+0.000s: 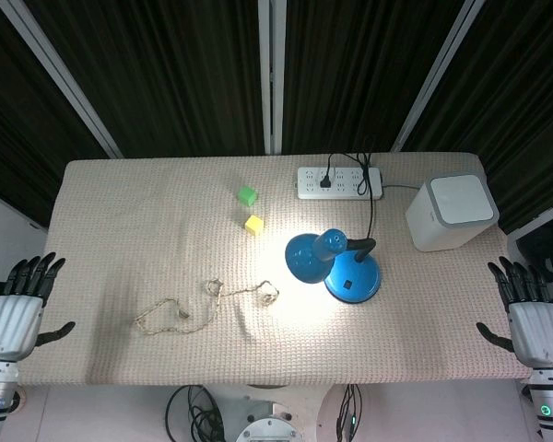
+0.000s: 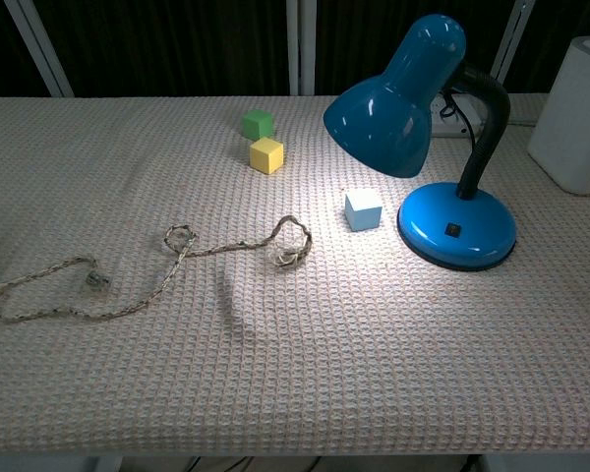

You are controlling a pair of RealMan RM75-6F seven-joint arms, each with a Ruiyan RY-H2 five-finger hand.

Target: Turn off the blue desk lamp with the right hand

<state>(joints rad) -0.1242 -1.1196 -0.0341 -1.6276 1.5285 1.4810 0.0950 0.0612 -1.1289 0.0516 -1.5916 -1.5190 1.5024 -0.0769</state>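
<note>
The blue desk lamp (image 1: 336,265) stands right of the table's middle, lit, with a bright patch on the cloth beneath its shade (image 2: 398,98). A small dark switch (image 2: 453,229) sits on its round base (image 2: 458,226). My right hand (image 1: 532,315) hangs off the table's right edge, open, fingers spread, well away from the lamp. My left hand (image 1: 18,306) is off the left edge, open too. Neither hand shows in the chest view.
A white power strip (image 1: 339,181) with the lamp's cord lies at the back. A white box (image 1: 450,212) stands right of the lamp. A pale blue cube (image 2: 363,209) sits under the shade, green (image 2: 258,123) and yellow (image 2: 266,154) cubes behind, a rope (image 2: 167,265) to the left.
</note>
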